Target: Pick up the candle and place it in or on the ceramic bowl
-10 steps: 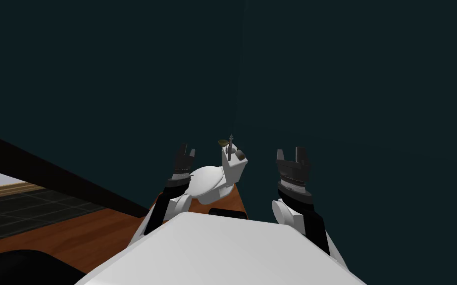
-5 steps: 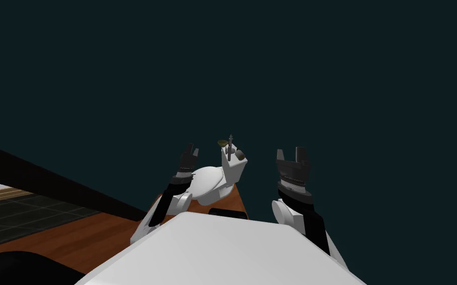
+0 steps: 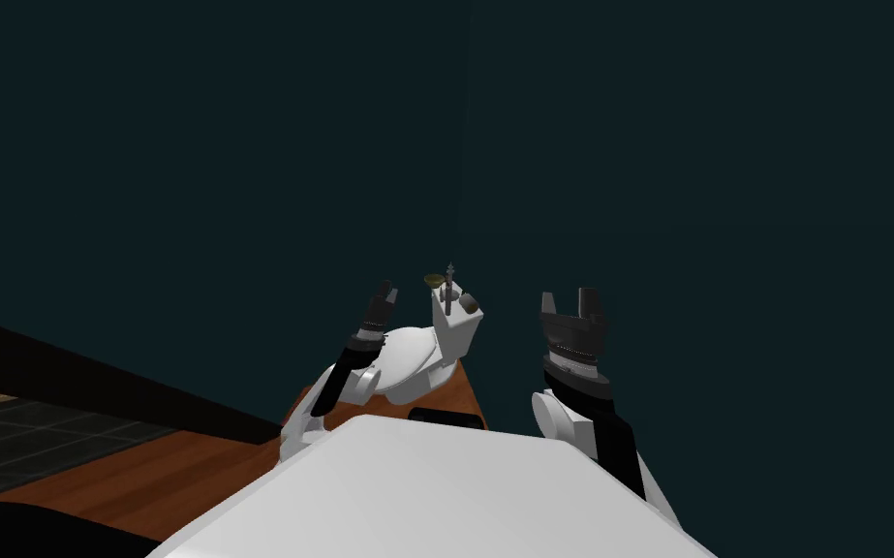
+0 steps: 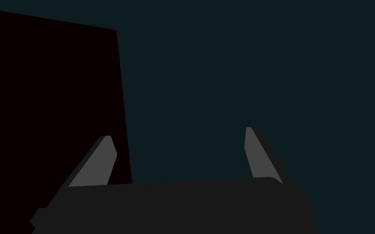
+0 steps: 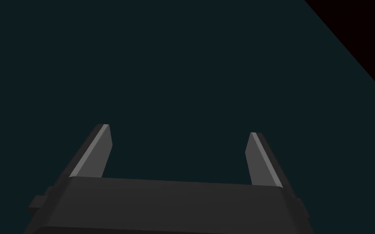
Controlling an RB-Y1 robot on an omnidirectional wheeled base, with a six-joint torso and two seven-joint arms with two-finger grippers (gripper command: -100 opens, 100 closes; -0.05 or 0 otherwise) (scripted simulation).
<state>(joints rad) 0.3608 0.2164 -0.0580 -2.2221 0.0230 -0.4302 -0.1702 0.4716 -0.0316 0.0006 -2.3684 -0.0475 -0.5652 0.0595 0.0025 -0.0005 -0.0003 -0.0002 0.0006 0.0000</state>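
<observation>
Left gripper [image 3: 384,300] and right gripper [image 3: 572,308] both spread, empty. Swing your left over the white toilet tank [image 3: 456,334], straddle the thin dark candle [image 3: 449,289], avoid the small olive bowl [image 3: 433,280].

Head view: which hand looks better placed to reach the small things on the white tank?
Left, I'd guess. The left hand, open, sits nearer the white tank bearing the small dark things; the right hand, also open, stands farther off.
</observation>
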